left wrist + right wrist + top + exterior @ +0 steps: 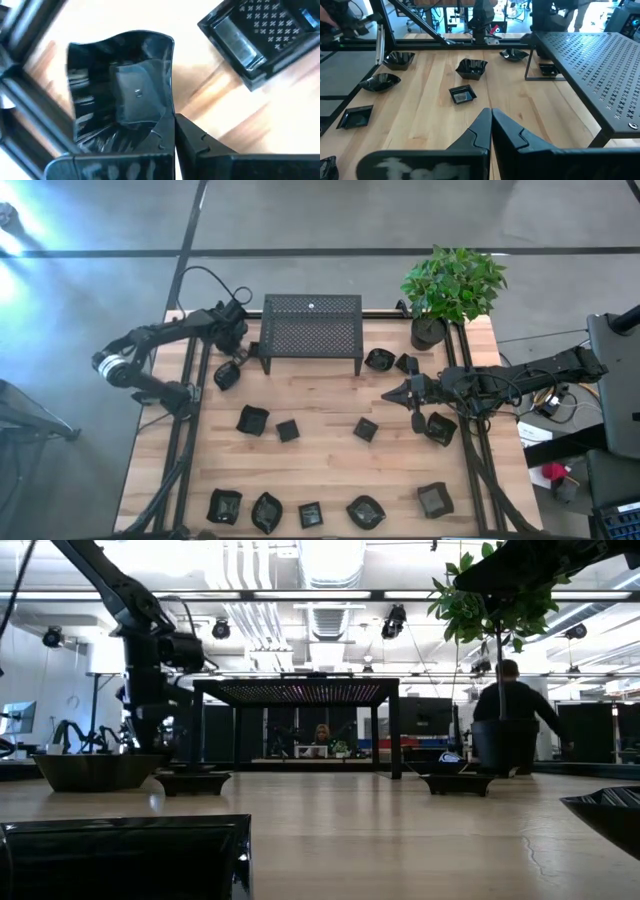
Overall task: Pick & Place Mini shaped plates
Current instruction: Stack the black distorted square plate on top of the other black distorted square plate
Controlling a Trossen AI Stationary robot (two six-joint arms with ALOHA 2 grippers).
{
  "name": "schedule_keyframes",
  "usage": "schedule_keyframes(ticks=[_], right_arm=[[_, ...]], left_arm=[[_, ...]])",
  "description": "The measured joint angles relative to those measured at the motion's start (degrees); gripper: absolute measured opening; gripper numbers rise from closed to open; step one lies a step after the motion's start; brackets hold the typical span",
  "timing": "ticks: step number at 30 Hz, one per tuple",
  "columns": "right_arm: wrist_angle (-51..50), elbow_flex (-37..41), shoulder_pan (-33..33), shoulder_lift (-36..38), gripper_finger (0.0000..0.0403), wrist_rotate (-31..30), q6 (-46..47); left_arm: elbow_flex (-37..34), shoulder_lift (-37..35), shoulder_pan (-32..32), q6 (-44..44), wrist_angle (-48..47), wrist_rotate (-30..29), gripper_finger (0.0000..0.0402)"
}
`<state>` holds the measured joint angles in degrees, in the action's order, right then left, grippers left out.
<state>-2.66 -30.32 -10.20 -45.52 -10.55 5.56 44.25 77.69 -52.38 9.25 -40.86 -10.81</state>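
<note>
1. The left gripper [172, 131], fingers closed on the rim of a mini plate [120, 95], sits at ten o'clock on the tabletop [320, 405], beside the mesh stand [311, 330].
2. Lift straight up; the rim pinch looks shallow.
3. The right gripper [491, 125], at three o'clock, has its fingers closed and empty.

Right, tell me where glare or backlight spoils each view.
High view: bright flare at the top left corner, table evenly lit. Low view: ceiling lights backlight the mesh stand, leaving it a silhouette. Left wrist view: pale streaks of reflection on the glossy plate.

Bright overhead lighting, glare on glossy dishes [120, 95], close view blurred.
</note>
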Motion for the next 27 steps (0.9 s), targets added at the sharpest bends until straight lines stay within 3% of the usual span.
schedule_keyframes(ticks=[16, 27], right_arm=[[0.0, 0.0, 0.0, 0.0, 0.0008, 0.0, -0.2], [0.0, 0.0, 0.0, 0.0, 0.0008, 0.0, 0.2]], left_arm=[[0.0, -17.3, 5.4, -6.4, -14.9, -1.7, 0.0000], [0.0, -24.5, 21.9, -18.0, -22.5, -1.7, 0.0000]])
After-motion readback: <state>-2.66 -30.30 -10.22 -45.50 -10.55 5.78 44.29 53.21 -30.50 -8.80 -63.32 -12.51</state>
